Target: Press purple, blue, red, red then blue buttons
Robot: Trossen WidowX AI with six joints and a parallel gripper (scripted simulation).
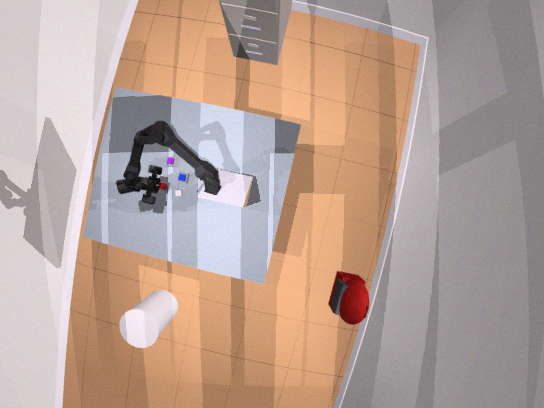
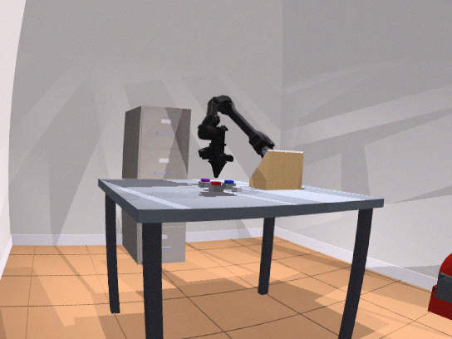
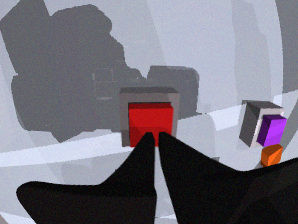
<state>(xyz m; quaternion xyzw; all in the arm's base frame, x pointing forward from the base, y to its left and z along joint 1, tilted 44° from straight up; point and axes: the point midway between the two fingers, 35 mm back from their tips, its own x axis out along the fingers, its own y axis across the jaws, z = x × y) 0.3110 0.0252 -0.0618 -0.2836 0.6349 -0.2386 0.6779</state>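
The gripper point(image 3: 157, 137) is pinched nearly shut and empty, its fingertips hanging just above the red button point(image 3: 150, 123).

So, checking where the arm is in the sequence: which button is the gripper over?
The red button: the shut gripper hangs just above it, while the purple button and blue button sit off to either side.

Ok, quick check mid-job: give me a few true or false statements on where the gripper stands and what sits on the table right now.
1. The gripper is shut and holds nothing. True.
2. It hangs above the red button without touching it. True.
3. It is pressing the blue button. False: the blue button sits off to the side, untouched.
4. The purple button sits on the floor. False: it is on the table.
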